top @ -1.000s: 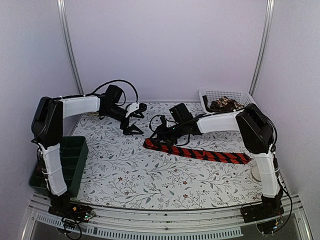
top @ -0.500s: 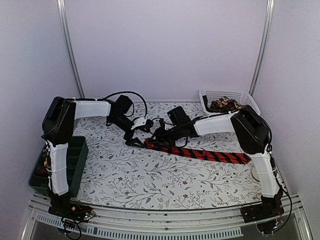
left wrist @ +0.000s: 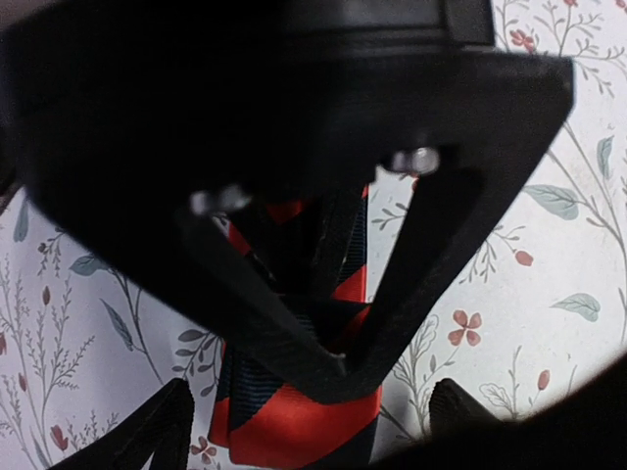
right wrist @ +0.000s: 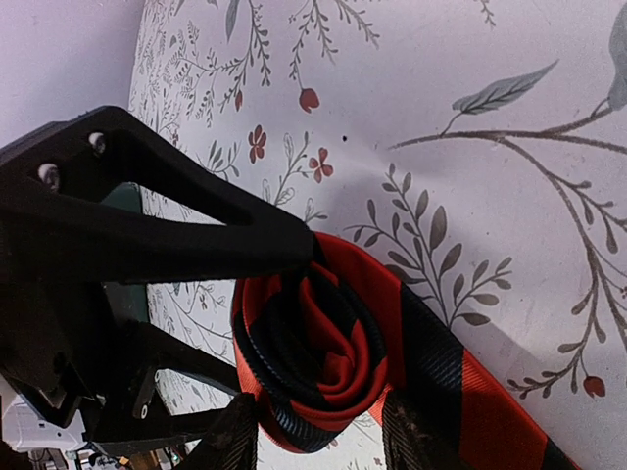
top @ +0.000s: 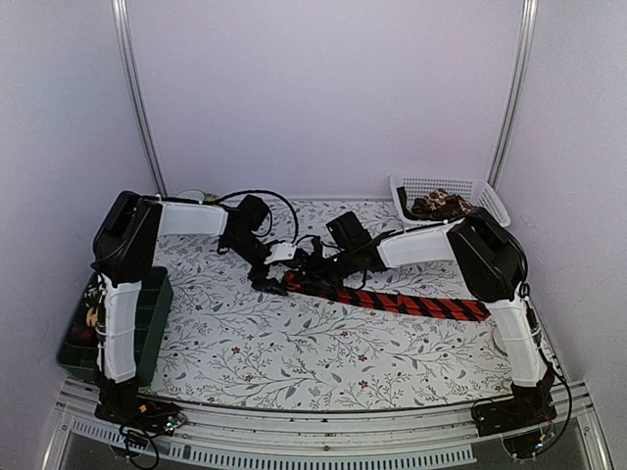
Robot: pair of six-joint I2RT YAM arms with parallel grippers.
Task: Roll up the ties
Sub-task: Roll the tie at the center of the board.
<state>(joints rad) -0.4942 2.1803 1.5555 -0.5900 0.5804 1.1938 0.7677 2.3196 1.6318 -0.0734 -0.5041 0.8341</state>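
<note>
A red tie with black diagonal stripes (top: pixel 411 303) lies across the middle of the table. Its left end is wound into a small coil (right wrist: pixel 323 362). My right gripper (right wrist: pixel 318 441) is closing on this coil, one finger on each side of it; in the top view the right gripper (top: pixel 313 270) is at the tie's left end. My left gripper (top: pixel 277 266) is right beside it, open, with its fingers (left wrist: pixel 157 431) wide apart on either side of the coil (left wrist: pixel 294 421). One left finger (right wrist: pixel 147 225) touches the coil's top edge.
A white basket (top: pixel 478 188) at the back right holds brown-patterned ties (top: pixel 438 205). A green bin (top: pixel 147 304) stands at the table's left edge. Black cables (top: pixel 279 211) loop over the table behind the grippers. A white disc (top: pixel 502 338) lies by the right arm.
My left arm has swung right and forward from the back left until its gripper meets the tie's coiled end. The right gripper has stayed at the coil.
</note>
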